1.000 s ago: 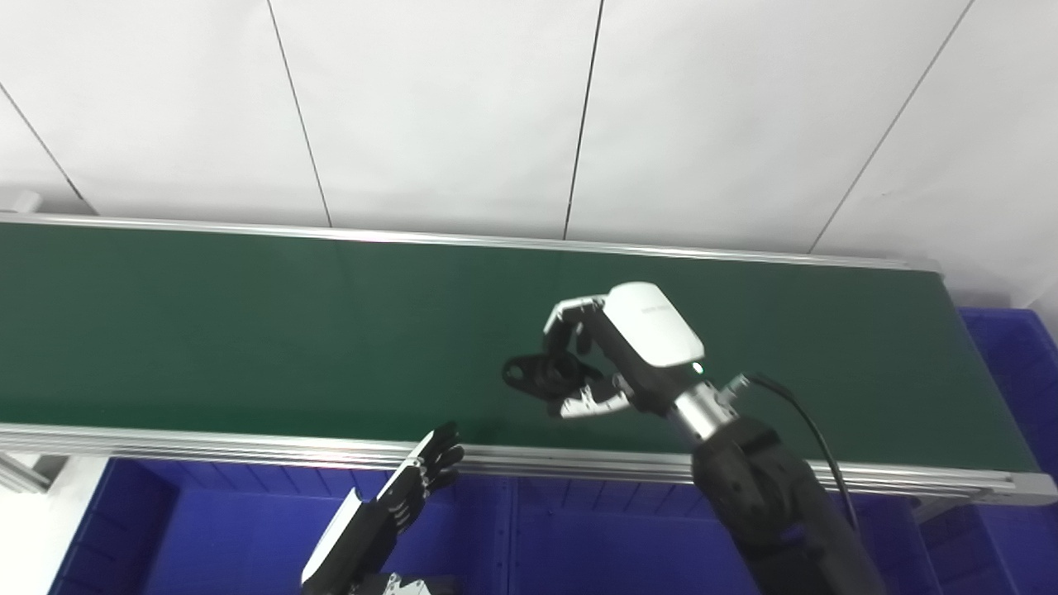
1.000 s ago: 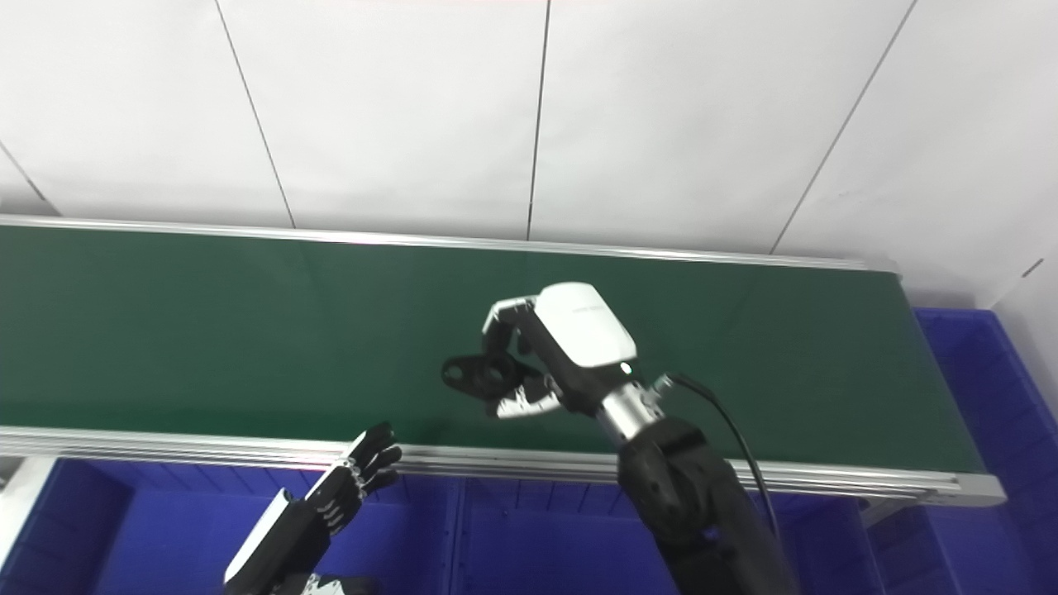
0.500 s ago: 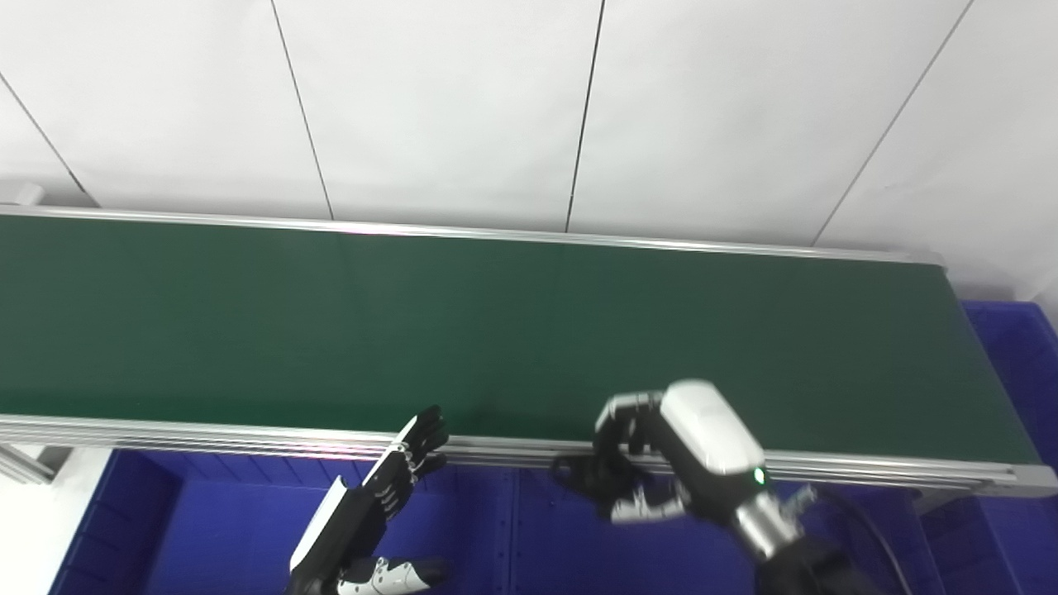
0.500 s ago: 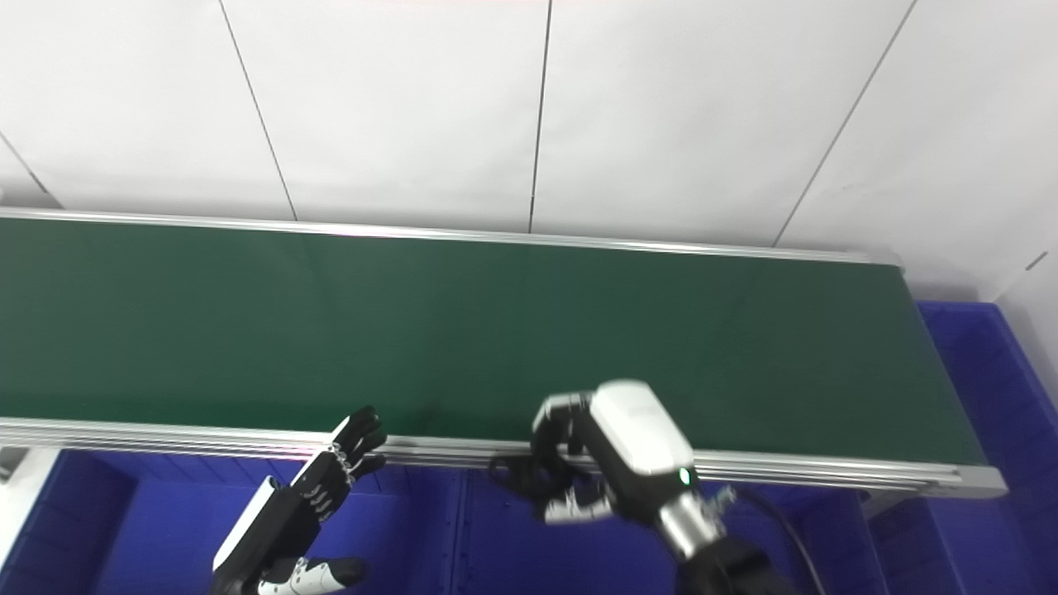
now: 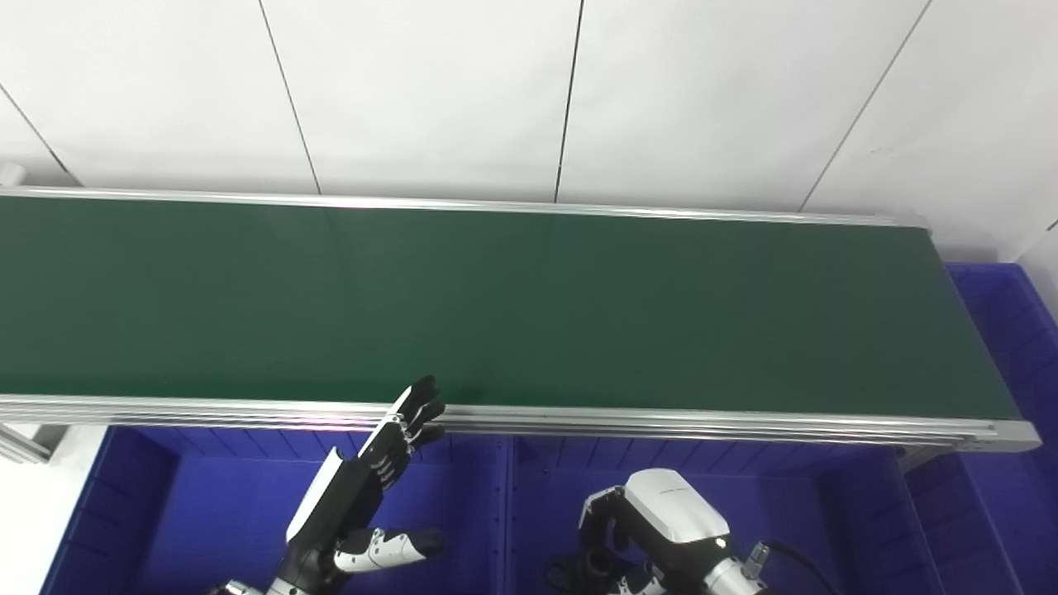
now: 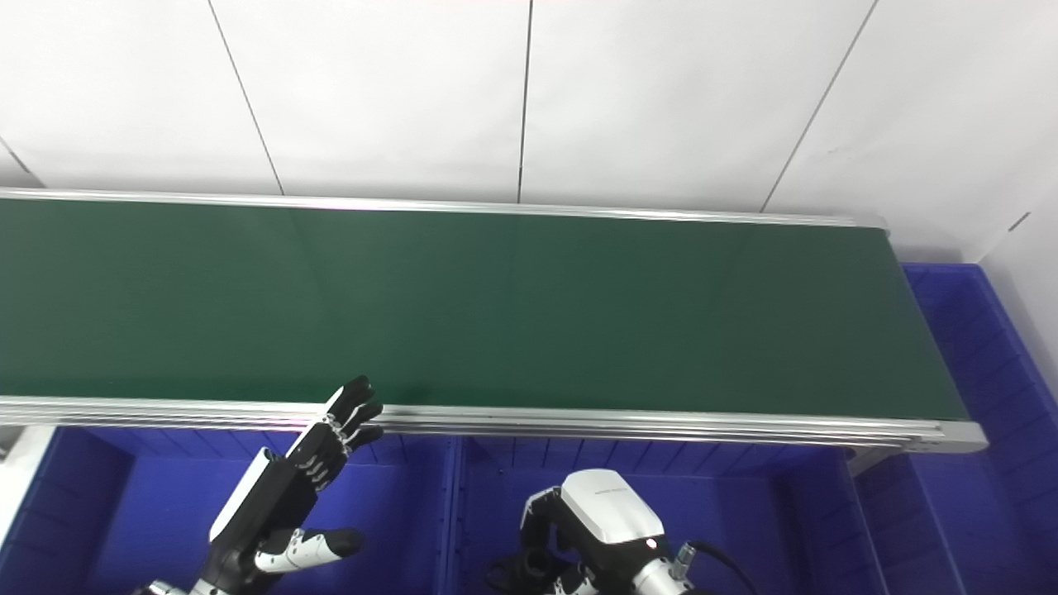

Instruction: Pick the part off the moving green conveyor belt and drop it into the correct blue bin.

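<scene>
Right hand [image 6: 591, 529] clutching black part [image 6: 529, 566] inside blue bin [image 6: 744, 529], belt [image 6: 496, 306] bare

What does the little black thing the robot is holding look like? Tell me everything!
Only a bit of the black part shows. It is dark, maybe plastic or metal, with a round ring shape. The right robot hand, white on the back, curls its fingers around it, low over a blue bin in front of the conveyor belt.

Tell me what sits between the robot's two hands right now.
Between the left hand and right hand lies only the blue divider wall between the two bins, seen in both views.
</scene>
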`<control>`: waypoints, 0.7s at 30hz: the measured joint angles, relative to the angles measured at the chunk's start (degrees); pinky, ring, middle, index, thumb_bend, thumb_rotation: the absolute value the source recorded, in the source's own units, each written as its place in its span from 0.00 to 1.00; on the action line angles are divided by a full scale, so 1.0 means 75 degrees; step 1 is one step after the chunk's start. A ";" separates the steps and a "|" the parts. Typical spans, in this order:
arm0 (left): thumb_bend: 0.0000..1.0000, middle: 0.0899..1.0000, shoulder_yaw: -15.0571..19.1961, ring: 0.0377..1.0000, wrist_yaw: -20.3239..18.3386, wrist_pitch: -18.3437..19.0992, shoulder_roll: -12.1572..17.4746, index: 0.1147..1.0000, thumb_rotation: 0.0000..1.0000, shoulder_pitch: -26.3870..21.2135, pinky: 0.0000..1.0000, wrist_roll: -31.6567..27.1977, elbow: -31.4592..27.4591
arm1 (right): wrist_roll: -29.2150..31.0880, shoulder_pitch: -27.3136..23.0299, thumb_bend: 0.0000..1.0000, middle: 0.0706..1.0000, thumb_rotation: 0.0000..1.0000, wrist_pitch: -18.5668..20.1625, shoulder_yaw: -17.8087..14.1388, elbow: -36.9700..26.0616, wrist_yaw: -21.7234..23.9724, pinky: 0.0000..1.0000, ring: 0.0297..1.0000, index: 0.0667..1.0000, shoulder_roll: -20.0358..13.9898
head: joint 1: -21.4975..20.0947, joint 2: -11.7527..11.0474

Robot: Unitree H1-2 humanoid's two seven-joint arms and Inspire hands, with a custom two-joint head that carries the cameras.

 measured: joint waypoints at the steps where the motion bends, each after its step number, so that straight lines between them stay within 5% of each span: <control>1: 0.68 0.98 0.0007 0.95 0.0001 0.0000 0.0000 0.97 0.54 -0.0001 0.90 0.0004 0.0000 | -0.0045 -0.0034 0.50 0.71 0.10 0.0083 -0.0007 0.0055 0.0052 0.59 0.68 0.45 0.0024 | 0.0000 0.0023; 3: 0.67 0.98 0.0018 0.95 0.0003 0.0000 0.0001 0.97 0.53 -0.0005 0.90 0.0014 0.0000 | -0.0089 -0.0058 0.54 0.81 0.02 0.0226 -0.0041 0.0094 0.0130 0.66 0.78 0.74 0.0083 | -0.0023 0.0058; 4: 0.67 0.98 0.0020 0.95 0.0004 0.0000 0.0002 0.97 0.53 -0.0005 0.90 0.0014 0.0000 | -0.0091 -0.0057 0.55 0.84 0.02 0.0271 -0.0044 0.0092 0.0132 0.68 0.81 0.79 0.0109 | -0.0023 0.0059; 14: 0.67 0.99 0.0021 0.95 0.0039 0.0001 0.0019 0.97 0.54 -0.0031 0.90 0.0140 -0.0028 | 0.0564 0.0450 0.59 0.95 0.20 0.0352 -0.0704 -0.0603 -0.0448 0.85 0.95 0.89 0.0518 | 0.0012 0.0117; 21: 0.69 1.00 0.0019 0.97 0.0056 0.0036 0.0109 0.97 0.56 -0.0022 0.90 0.0180 -0.0089 | 0.1546 0.1182 0.61 0.93 0.38 0.0353 -0.1217 -0.1758 -0.1011 0.80 0.91 0.92 0.0993 | 0.0035 0.0141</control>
